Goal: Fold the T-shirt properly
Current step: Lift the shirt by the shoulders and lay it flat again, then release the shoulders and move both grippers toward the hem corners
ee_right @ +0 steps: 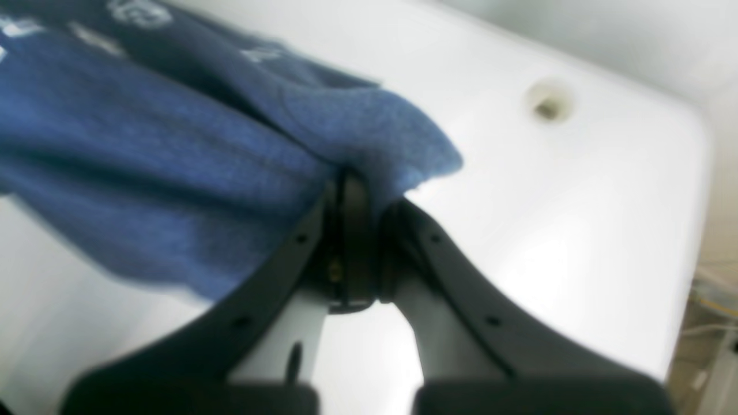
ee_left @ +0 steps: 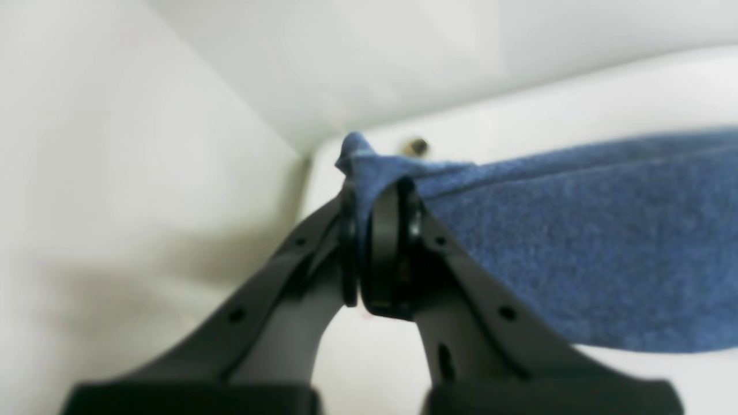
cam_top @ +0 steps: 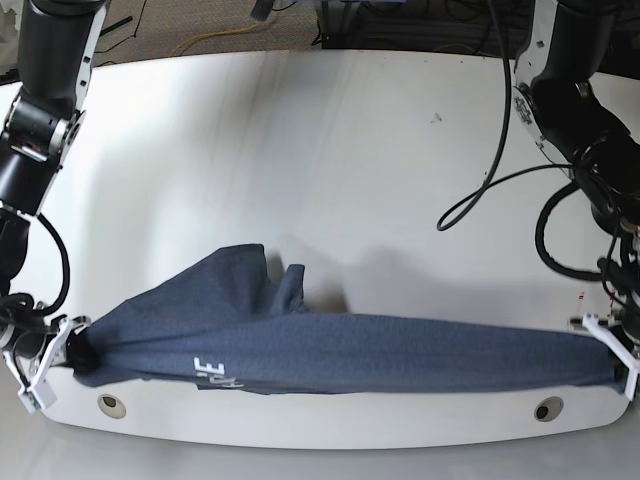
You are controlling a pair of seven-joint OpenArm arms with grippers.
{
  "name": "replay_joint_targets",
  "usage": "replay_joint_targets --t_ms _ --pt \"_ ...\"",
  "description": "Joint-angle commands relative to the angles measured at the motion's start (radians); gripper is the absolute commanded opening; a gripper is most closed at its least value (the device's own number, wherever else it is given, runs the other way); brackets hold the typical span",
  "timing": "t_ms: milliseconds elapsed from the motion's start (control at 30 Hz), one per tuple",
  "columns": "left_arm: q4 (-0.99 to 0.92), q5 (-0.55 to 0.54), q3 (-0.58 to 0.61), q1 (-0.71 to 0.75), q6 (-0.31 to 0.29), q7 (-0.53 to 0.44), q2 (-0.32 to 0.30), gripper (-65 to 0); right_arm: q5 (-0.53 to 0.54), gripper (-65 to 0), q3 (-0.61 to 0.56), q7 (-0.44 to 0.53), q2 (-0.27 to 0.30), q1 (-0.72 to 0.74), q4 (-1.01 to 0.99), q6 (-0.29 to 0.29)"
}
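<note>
The T-shirt (cam_top: 340,350) is a dark navy heathered cloth with white lettering, stretched in a long band along the table's near edge in the base view. My left gripper (cam_top: 610,352) at the right end is shut on one corner of the T-shirt (ee_left: 576,242). In the left wrist view the left gripper (ee_left: 375,190) pinches a bunched tip of fabric. At the left end my right gripper (cam_top: 72,345) is shut on the other corner. The right wrist view shows the right gripper (ee_right: 360,184) clamping a fold of the T-shirt (ee_right: 173,173), white print at upper left.
The white table (cam_top: 330,160) has a rounded near edge with two round holes (cam_top: 111,405) (cam_top: 546,409) just below the cloth. Black cables (cam_top: 500,170) hang near the arm on the right. Floor and wires lie beyond the far edge.
</note>
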Motion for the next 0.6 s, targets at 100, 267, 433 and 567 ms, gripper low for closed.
replay_joint_targets --t_ms 100,267,433,567 --pt "0.037 0.022 -0.057 0.19 -0.049 -0.012 0.055 -65.0 0.088 -65.0 0.09 0.02 0.024 -0.207 0.061 -0.002" --pt "0.043 0.022 -0.117 0.376 -0.077 -0.015 0.089 -65.0 0.122 -65.0 0.158 0.022 0.021 -0.376 0.061 -0.002" --pt "0.043 0.022 -0.155 0.521 -0.117 -0.017 0.11 -65.0 0.127 -65.0 0.207 0.022 -0.008 -0.511 0.061 -0.002" --pt "0.042 0.022 -0.18 0.619 -0.118 -0.017 0.11 -65.0 0.127 -65.0 0.234 0.023 -0.014 -0.612 0.061 -0.002"
